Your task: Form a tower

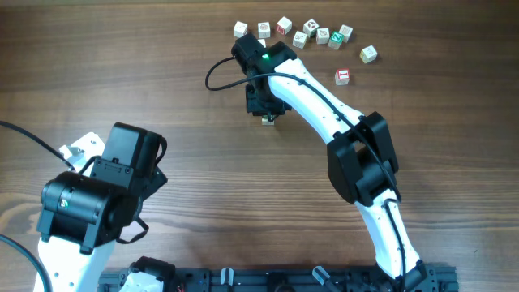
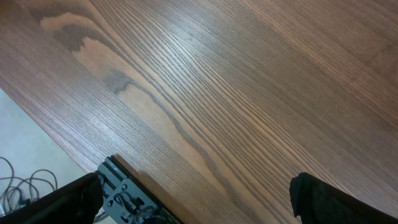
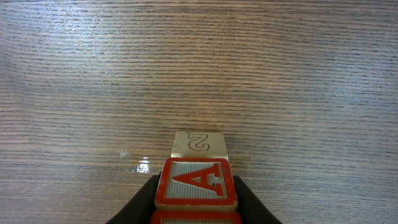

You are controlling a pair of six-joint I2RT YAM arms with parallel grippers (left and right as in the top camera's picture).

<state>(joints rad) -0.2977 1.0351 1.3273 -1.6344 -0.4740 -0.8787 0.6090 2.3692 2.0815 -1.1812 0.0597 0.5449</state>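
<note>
Right pincer [image 3: 198, 194] pinches 1 red block [image 3: 196, 177]. A pale block [image 3: 198, 143] lies just beyond its tips. Left pincer [image 2: 199, 199] stands spread.

— Where are the loose blocks [image 1: 312, 32]?
— On the worktop's [image 1: 203, 162] far side, beyond my right tool [image 1: 266, 113]. It has a held block [image 3: 196, 183]; another block [image 3: 198, 143] lies just behind.

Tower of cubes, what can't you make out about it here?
Overhead: the right gripper nearly covers the tower, so its height is hidden.
Right wrist: the red A cube hides part of the cube marked 2; the bottom edge cuts off what lies under it.
Overhead: the loose cubes are too small to read.
</note>
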